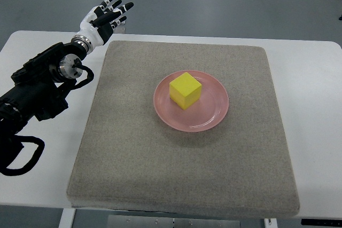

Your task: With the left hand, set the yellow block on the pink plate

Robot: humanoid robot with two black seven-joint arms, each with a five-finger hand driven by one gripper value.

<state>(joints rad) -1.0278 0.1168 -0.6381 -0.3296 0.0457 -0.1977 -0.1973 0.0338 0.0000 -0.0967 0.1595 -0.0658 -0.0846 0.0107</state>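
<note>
1. Fingers (pixel 113 5) on the left hand (pixel 104 17) are spread wide, and the hand holds nothing and touches nothing.
2. The hand hangs over the far left edge of the white tabletop (pixel 315 84), just past the corner of the grey mat (pixel 181 169).
3. The yellow block (pixel 185 89) is well away from the hand, sitting on the pink plate (pixel 211 117) in the middle of the mat.
4. The block is a cube, so no side is longer. It sits flat, with one corner pointing toward the near edge of the mat.
</note>
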